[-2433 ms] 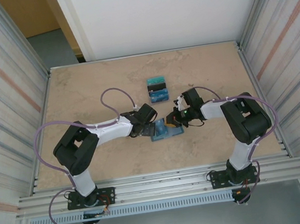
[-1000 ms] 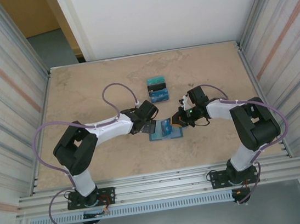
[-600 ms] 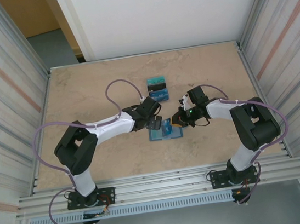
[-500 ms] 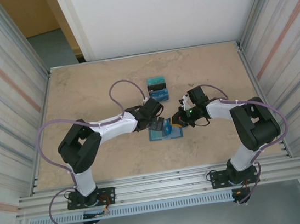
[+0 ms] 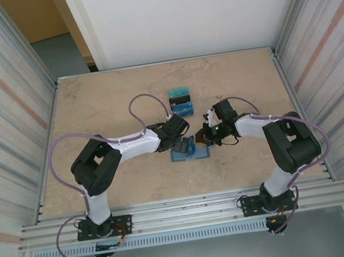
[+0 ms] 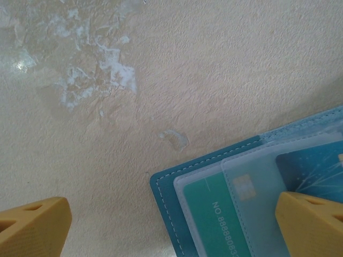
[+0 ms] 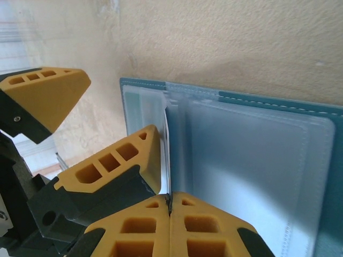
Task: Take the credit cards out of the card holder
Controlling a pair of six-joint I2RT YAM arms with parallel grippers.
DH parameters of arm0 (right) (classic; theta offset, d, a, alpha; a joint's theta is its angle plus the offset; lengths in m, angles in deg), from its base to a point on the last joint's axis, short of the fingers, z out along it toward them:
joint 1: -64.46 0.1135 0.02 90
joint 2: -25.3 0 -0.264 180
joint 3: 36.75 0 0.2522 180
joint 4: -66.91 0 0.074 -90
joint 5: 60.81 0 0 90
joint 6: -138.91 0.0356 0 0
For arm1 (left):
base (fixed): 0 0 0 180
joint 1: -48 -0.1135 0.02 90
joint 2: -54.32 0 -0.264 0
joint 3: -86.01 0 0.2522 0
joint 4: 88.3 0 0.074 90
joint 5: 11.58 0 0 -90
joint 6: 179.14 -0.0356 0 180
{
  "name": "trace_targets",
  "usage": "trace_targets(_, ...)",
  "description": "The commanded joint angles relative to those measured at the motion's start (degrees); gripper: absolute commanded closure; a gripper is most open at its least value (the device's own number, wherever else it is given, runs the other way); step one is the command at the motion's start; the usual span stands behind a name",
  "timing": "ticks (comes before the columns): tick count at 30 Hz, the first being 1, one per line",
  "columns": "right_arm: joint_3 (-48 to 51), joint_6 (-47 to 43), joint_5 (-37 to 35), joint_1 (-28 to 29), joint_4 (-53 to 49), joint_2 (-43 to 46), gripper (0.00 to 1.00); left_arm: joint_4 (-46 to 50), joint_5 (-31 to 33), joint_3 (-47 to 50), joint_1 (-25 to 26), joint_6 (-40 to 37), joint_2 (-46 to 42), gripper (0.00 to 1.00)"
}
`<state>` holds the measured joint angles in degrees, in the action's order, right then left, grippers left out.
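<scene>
Card holder [image 5: 198, 153] open between released left hand [image 5: 181, 144] and clenched right hand [image 5: 204, 138], three cards [image 5: 181, 102] beyond

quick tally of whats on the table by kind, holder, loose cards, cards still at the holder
card holder: 1
loose cards on the table: 3 (loose teal card, loose black card, loose blue card)
cards visible at the holder: 2 (pocketed teal card, blue card at the holder)
total: 6

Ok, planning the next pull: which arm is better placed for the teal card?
Probably left: the open left pincer straddles the teal plastic card in the soft teal card holder; right pincer shut at its fold.
</scene>
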<state>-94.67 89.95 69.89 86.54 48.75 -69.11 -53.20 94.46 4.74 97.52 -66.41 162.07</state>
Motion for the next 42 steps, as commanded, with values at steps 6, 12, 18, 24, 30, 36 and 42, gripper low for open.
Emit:
trace_targets(6,-2.67,1.08,-1.67,1.82,0.37,-2.86,0.92,1.68,-0.67,0.66,0.1,0.48,0.04,0.01)
trace_targets(12,-3.53,0.39,-2.38,2.05,-0.53,-2.8,0.86,1.42,-0.71,0.75,0.14,0.66,0.01,0.01)
trace_targets(18,-3.2,1.31,-1.84,2.72,1.65,-3.44,0.84,1.33,-0.96,0.7,0.14,1.05,0.63,0.01)
trace_targets(24,-3.29,1.36,-1.99,3.01,2.12,-4.81,0.97,1.31,-0.89,0.96,0.09,1.3,0.04,0.01)
trace_targets(30,-5.4,-3.25,-6.42,2.7,-5.72,-1.87,1.0,1.87,0.25,1.42,-0.55,0.88,-3.73,0.01)
trace_targets(36,-9.46,-8.8,-12.72,2.62,-16.38,1.7,1.0,1.86,0.67,2.2,-2.14,-0.73,-10.09,0.01)
trace_targets(42,-12.84,-11.9,-16.11,2.66,-23.19,3.44,1.0,1.87,0.94,2.16,-3.19,-2.19,-15.24,0.01)
